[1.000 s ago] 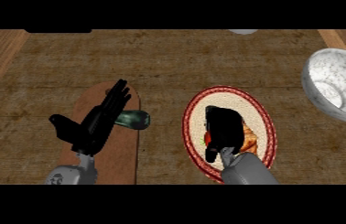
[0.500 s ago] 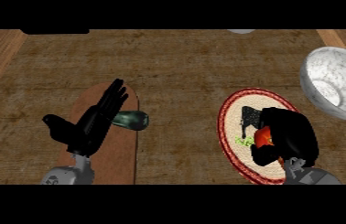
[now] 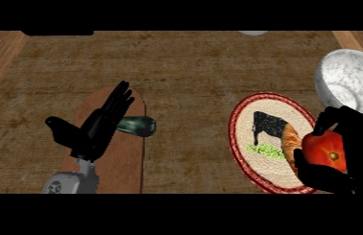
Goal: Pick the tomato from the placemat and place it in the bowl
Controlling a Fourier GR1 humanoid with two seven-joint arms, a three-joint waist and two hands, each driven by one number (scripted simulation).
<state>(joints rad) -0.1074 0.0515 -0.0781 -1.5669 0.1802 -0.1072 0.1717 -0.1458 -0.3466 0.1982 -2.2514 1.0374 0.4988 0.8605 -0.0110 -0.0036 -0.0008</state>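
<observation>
**Tomato held at the right edge, bowl just above it**

At the lower left of the frame the left robot hand (image 3: 96,128) rests open, fingers straight and pointing up, thumb spread to the side, over a rounded brown cutting board (image 3: 127,162). Just right of those fingers a dark green vegetable (image 3: 138,126) lies on the board. The wooden surface (image 3: 184,71) fills the middle. Right of centre lies the round placemat (image 3: 266,138), red-rimmed with a pale woven middle and a dark printed figure. At the lower right edge the right robot hand (image 3: 322,174) curls its black fingers around the red tomato (image 3: 327,152), over the placemat's right rim. Above it, at the upper right edge, sits the white bowl (image 3: 344,80), partly cut off by the frame.
</observation>
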